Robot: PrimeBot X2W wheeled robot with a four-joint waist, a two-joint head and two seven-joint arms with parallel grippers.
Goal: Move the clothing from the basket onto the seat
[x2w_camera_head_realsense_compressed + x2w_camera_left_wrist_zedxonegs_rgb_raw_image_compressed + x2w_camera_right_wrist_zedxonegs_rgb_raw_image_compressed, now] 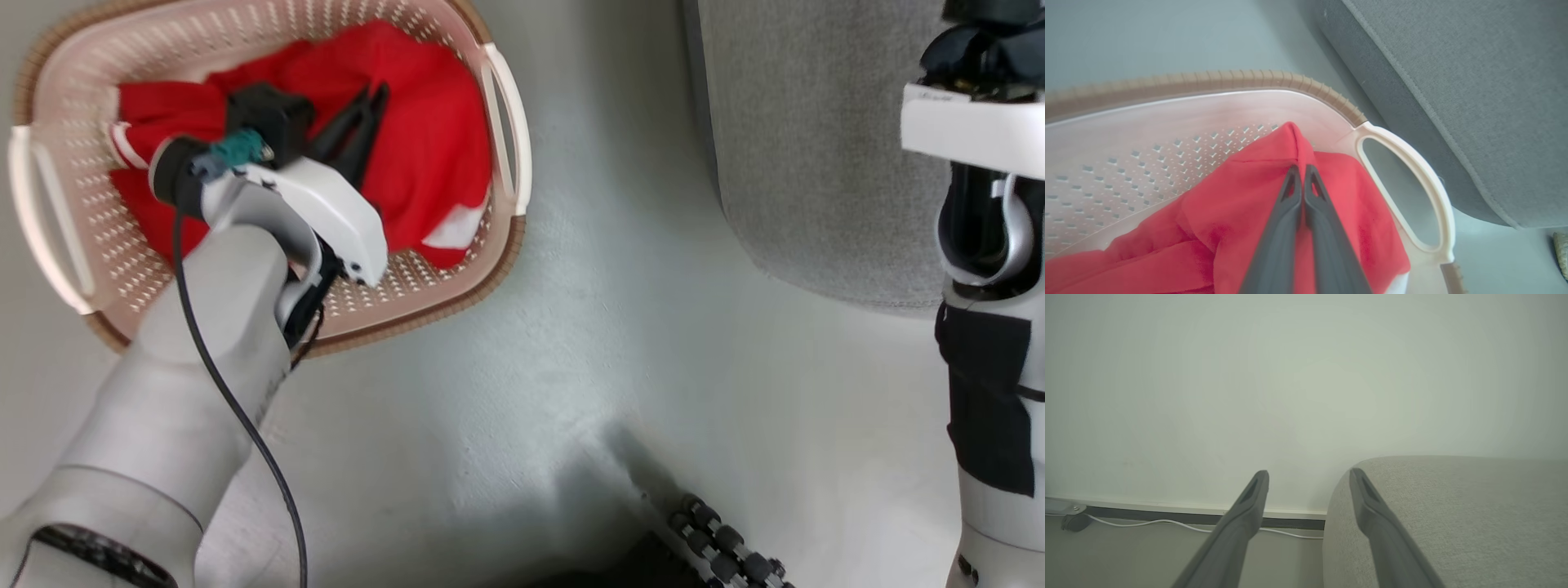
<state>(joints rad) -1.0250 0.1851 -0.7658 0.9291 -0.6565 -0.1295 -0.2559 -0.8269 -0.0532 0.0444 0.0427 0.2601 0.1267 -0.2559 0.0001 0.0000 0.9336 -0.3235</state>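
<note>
The red clothing (pixel 433 139) lies bunched in the cream basket (pixel 508 106), which stands on the floor left of the grey seat (pixel 816 147). My left gripper (pixel 374 91) reaches down into the basket. In the left wrist view that left gripper (pixel 1302 169) is shut on a raised fold of the clothing (pixel 1229 212), near the basket's white side handle (pixel 1412 163), with the seat (pixel 1474 102) just beyond. My right gripper (pixel 1308 475) is open and holds nothing, level with the seat's rounded end (pixel 1453 506). The right arm (pixel 988 245) stands at the right edge.
Pale floor (pixel 588 343) separates the basket from the seat. A dark ribbed part of the robot's base (pixel 718 547) shows at the bottom. In the right wrist view a white cable (pixel 1167 522) runs along the wall's dark skirting.
</note>
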